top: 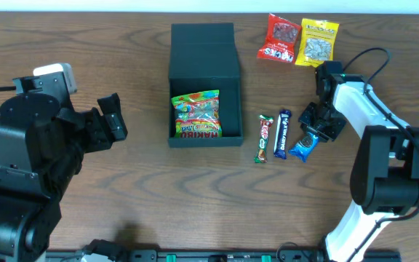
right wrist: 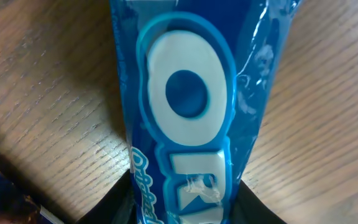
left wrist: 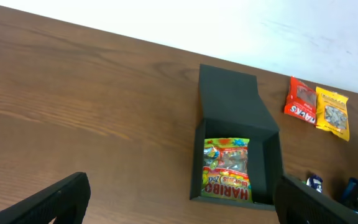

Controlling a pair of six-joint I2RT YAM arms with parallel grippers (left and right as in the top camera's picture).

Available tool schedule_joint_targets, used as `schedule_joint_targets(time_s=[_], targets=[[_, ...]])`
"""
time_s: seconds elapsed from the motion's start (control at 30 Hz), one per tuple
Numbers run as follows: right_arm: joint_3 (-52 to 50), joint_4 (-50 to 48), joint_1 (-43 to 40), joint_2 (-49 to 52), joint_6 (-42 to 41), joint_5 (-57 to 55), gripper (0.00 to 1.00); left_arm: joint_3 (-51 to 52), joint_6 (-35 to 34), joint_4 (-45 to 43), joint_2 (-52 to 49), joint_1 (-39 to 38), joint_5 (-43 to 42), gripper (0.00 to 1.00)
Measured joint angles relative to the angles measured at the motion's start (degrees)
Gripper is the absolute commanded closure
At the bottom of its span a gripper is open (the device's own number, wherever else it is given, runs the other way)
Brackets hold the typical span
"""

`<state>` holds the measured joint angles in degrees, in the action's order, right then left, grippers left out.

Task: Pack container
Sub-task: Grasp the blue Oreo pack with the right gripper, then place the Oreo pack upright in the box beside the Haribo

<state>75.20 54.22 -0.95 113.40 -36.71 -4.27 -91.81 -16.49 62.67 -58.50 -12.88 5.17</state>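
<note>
Right under my right wrist camera is a blue Oreo packet (right wrist: 185,112), filling most of that view, lying on the wooden table (top: 86,44) with its length running away from the lens. Dark finger shapes flank it at the bottom edge, but I cannot tell whether they are pressing on it or only standing beside it. From overhead, the right gripper (top: 313,135) sits over the far end of that packet, which is the rightmost of 3 bars lying side by side; next to it is a dark blue bar (top: 283,134), then a green and red bar (top: 265,138). The container (top: 202,51) stands near the middle of the table, just left of those bars. Its long axis runs from my side toward the far edge, with the flap lid folded back at the far end and the open tray at the near end. 1 Haribo bag (top: 197,115) lies inside the tray, its name reading along the near wall. Beyond the bars, near the far edge, 2 packets lie touching: a red packet (top: 280,38) and a yellow packet (top: 318,42). My left gripper (top: 115,120) hangs well to the left of the container, facing it, its fingers (left wrist: 61,199) spread wide with nothing between them.
</note>
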Motion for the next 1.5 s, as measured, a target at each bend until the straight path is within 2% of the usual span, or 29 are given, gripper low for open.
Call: schedule_joint_targets(time_s=[0.23, 0.4, 0.6, 0.8, 0.93, 1.37, 1.4, 1.43, 1.47, 1.5], targets=[[2.7, 3.0, 0.0, 0.3, 7.6, 0.9, 0.76, 0.0, 0.0, 0.0, 0.0, 0.0, 0.0, 0.05], [15.5, 9.9, 1.6, 0.4, 12.7, 3.2, 0.79, 0.0, 0.0, -0.1, 0.0, 0.0, 0.0, 0.05], [27.2, 12.1, 10.2, 0.1, 17.3, 7.1, 0.77, 0.0, 0.0, 0.0, 0.0, 0.0, 0.0, 0.05], [28.2, 8.0, 23.5, 0.0, 19.1, 9.7, 0.78, 0.0, 0.0, 0.0, 0.0, 0.0, 0.0, 0.05], [28.2, 5.8, 29.3, 1.0, 19.9, 9.0, 0.78, 0.0, 0.0, 0.0, 0.0, 0.0, 0.0, 0.05], [28.2, 6.6, 29.5, 9.0, 19.2, 6.4, 0.78, 0.0, 0.0, 0.1, 0.0, 0.0, 0.0, 0.05], [28.2, 6.9, 29.5, 9.0, 18.6, 6.4, 0.73, 0.0, 0.0, 0.1, 0.0, 0.0, 0.0, 0.05], [28.2, 7.3, 29.5, 9.0, 18.0, 6.4, 0.54, 0.0, 0.0, 0.1, 0.0, 0.0, 0.0, 0.05], [28.2, 7.8, 29.5, 9.0, 16.9, 6.4, 0.53, 0.0, 0.0, 0.1, 0.0, 0.0, 0.0, 0.05], [28.2, 7.9, 29.5, 9.0, 16.6, 6.3, 0.48, 0.0, 0.0, 0.1, 0.0, 0.0, 0.0, 0.05]])
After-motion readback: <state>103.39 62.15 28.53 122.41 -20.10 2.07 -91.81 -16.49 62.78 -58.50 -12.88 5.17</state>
